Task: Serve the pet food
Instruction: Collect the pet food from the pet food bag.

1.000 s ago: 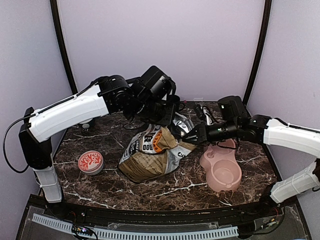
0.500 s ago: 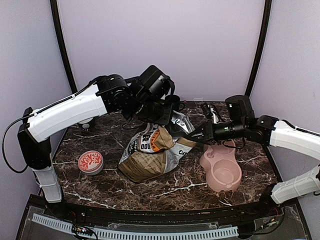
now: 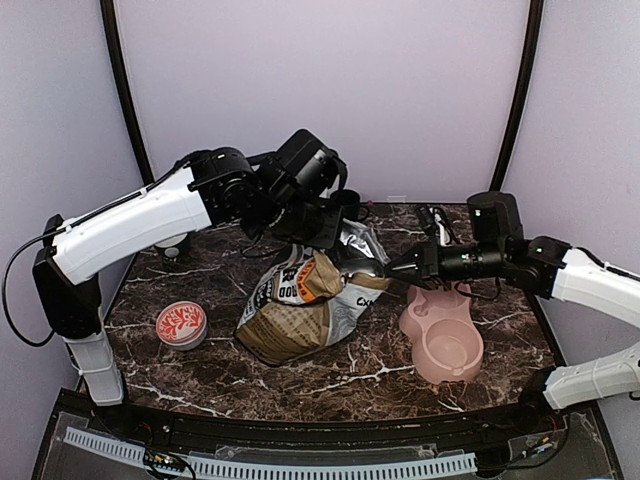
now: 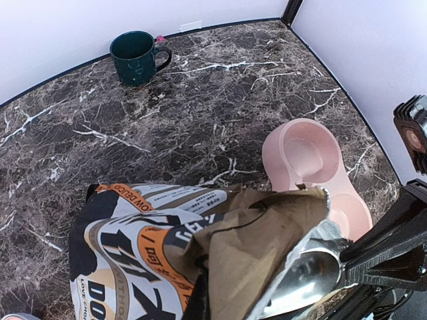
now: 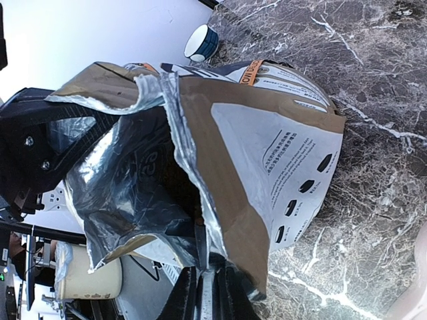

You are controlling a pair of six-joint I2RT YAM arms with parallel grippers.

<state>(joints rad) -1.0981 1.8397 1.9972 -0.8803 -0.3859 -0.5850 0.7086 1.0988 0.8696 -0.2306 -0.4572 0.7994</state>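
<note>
Scooping step.
Our left end effector (image 3: 345, 238) clamps the tan-and-white printed paper bag (image 3: 300, 320), our right end effector (image 3: 395, 268) a metal spoon (image 4: 308, 270); pet food hidden inside, we presume; a slipped rim would spill it.

The bag (image 3: 300, 305) was creased tan printed paper with a crinkled, shiny silver foil lining. The double bowl (image 3: 408, 325) was smooth pink plastic. The tabletop (image 3: 200, 290) looked like polished dark marble. The mug (image 4: 133, 63) was glossy green ceramic. The right gripper (image 3: 393, 268) was matt black, the spoon (image 4: 303, 272) polished metal.
</note>
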